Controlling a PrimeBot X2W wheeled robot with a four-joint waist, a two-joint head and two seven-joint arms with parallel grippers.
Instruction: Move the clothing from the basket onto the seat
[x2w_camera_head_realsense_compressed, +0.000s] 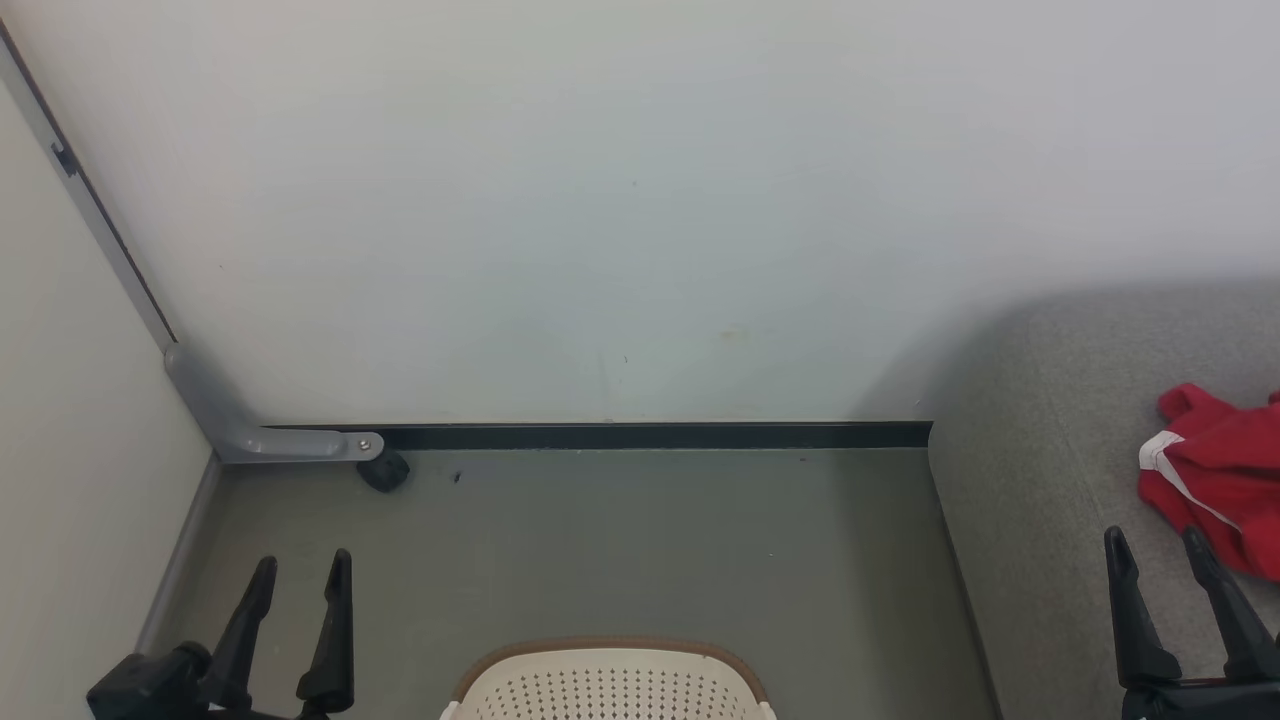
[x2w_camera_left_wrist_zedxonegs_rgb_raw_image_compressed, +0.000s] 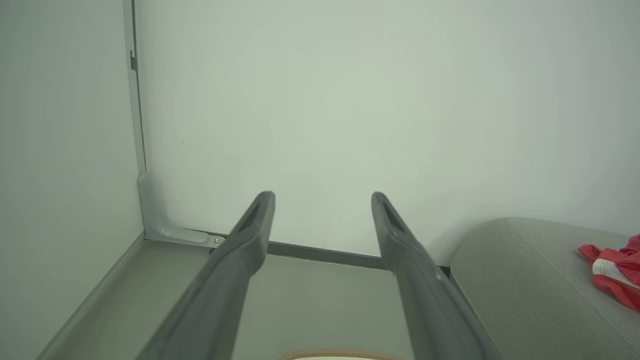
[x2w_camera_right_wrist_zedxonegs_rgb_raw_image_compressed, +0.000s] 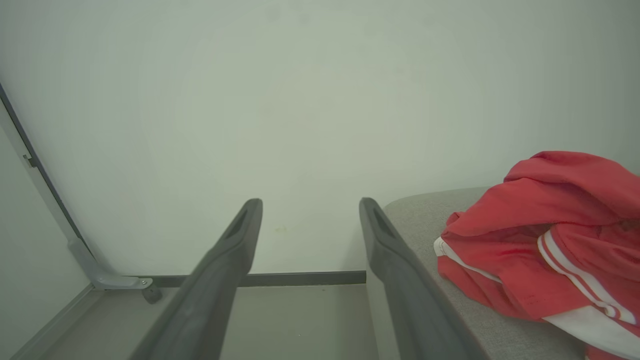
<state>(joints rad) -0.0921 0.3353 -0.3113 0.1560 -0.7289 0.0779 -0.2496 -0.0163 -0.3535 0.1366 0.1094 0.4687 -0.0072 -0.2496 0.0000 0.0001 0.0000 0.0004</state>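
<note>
Bright red soft garment (x2w_camera_head_realsense_compressed: 1215, 480), white-striped, lies bunched on the grey woven sofa seat (x2w_camera_head_realsense_compressed: 1040, 450) at three o'clock, just past the right gripper (x2w_camera_head_realsense_compressed: 1155, 537). That's the nearer arm, fingers spread wide and empty. So is the left gripper (x2w_camera_head_realsense_compressed: 304, 560). The cream perforated plastic basket (x2w_camera_head_realsense_compressed: 610, 648) sits at six o'clock, contents hidden, on a grey floor (x2w_camera_head_realsense_compressed: 620, 540).

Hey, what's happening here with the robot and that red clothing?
The robot is moving clothing from the basket to the seat. Red clothing lies on the grey seat at the right. The left gripper and right gripper are open, holding nothing. The basket sits on the floor in front; its inside is hidden.
</note>
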